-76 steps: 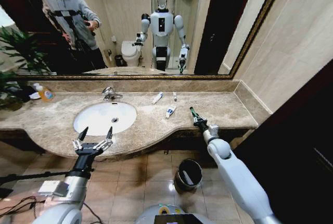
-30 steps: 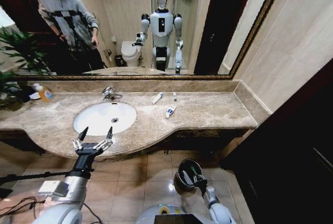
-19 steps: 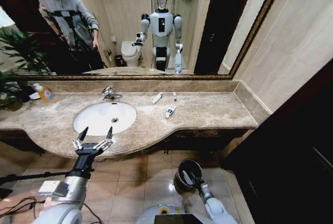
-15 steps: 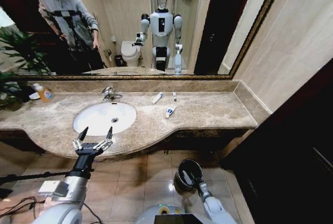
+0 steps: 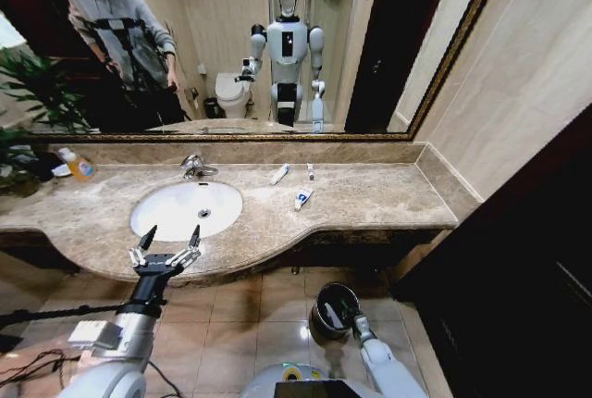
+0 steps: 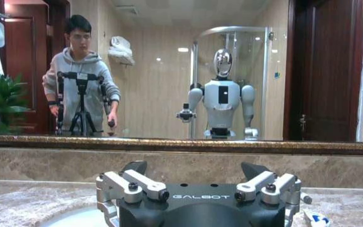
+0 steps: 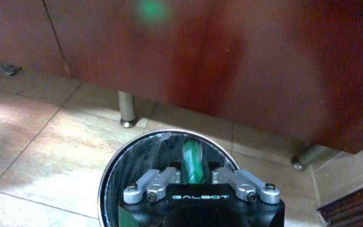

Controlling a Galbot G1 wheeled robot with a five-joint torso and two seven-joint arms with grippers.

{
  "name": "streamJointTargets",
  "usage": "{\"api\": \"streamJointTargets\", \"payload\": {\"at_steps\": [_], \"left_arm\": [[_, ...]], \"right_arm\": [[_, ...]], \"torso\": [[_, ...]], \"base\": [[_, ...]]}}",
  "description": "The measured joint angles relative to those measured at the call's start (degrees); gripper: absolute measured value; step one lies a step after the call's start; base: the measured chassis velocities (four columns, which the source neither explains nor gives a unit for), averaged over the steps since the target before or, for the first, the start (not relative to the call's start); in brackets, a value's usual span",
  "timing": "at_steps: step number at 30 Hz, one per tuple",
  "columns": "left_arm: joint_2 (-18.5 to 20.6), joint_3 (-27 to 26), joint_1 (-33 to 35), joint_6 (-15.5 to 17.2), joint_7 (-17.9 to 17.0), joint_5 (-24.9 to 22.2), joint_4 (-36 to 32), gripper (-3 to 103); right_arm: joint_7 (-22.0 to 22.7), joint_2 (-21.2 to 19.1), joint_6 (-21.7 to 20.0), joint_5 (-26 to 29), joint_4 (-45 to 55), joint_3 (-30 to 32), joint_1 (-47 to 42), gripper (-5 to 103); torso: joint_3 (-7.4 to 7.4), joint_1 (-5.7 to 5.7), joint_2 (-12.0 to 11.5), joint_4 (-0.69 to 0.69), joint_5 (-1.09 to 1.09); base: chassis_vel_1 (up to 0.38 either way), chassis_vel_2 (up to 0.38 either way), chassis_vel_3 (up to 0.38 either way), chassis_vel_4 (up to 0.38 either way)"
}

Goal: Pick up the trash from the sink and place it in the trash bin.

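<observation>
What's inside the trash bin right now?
The right tool hangs over the trash bin, a green piece between its fingers above the dark lining. A long whitish piece lies inside the bin.

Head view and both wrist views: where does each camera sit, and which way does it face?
Head view: on the head, facing forward and down at sink, counter, mirror; left gripper open by the counter edge, right gripper at the trash bin.
Left wrist view: on the left wrist, facing the mirror across the counter; own jaws in front.
Right wrist view: on the right wrist, facing down into the bin; jaws hold a green piece.
Shared: head and right wrist views show the bin.
</observation>
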Motion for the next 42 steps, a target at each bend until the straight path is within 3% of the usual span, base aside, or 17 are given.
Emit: {"api": "streamJointTargets", "payload": {"at_steps": [2,6,9,14,17,20,22,23,36,42], "left_arm": [[0.00,0.00,0.00,0.00,0.00,0.00,0.00,100],[0.00,0.00,0.00,0.00,0.00,0.00,0.00,100],[0.00,0.00,0.00,0.00,0.00,0.00,0.00,100],[0.00,0.00,0.00,0.00,0.00,0.00,0.00,100],[0.00,0.00,0.00,0.00,0.00,0.00,0.00,100],[0.00,0.00,0.00,0.00,0.00,0.00,0.00,100],[0.00,0.00,0.00,0.00,0.00,0.00,0.00,100],[0.00,0.00,0.00,0.00,0.00,0.00,0.00,100],[0.00,0.00,0.00,0.00,0.00,0.00,0.00,100],[0.00,0.00,0.00,0.00,0.00,0.00,0.00,100]], "right_arm": [[0.39,0.05,0.12,0.00,-0.26,0.01,0.16,24],[0.53,0.00,0.35,0.08,-0.31,0.12,0.00,46],[0.53,-0.06,0.48,0.19,-0.17,0.18,-0.23,50],[0.49,-0.15,0.51,0.28,0.62,0.20,-0.82,73],[0.46,-0.15,0.51,0.30,0.84,0.21,-0.99,79],[0.32,-0.22,0.51,0.32,1.35,0.21,-1.30,95],[0.31,-0.22,0.51,0.34,1.44,0.21,-1.35,95],[0.31,-0.24,0.51,0.45,1.71,0.22,-1.49,99],[0.33,-0.83,0.45,1.12,7.29,0.87,-4.77,100],[0.25,-1.76,6.00,1.21,15.57,2.32,-9.70,100]], "torso": [[0.00,0.00,0.00,0.00,0.00],[0.00,0.00,0.00,0.00,-0.01],[0.00,0.00,0.00,0.00,0.00],[0.00,0.00,0.00,0.00,-0.01],[0.00,0.00,0.00,0.00,0.00],[0.00,0.00,0.00,0.00,-0.01],[0.00,0.00,0.00,0.00,-0.01],[0.00,0.00,0.00,0.00,0.00],[0.00,0.00,0.00,0.00,0.00],[0.00,0.00,0.00,0.00,0.01]], "base": [[0.000,0.000,0.000,0.000],[0.000,0.000,0.000,0.000],[0.000,0.000,0.000,0.000],[0.000,0.000,0.000,0.000],[0.000,0.000,0.000,0.000],[0.000,0.000,0.000,0.000],[0.000,0.000,0.000,0.000],[0.000,0.000,0.000,0.000],[0.000,0.000,0.000,0.000],[0.000,0.000,0.000,0.000]]}}
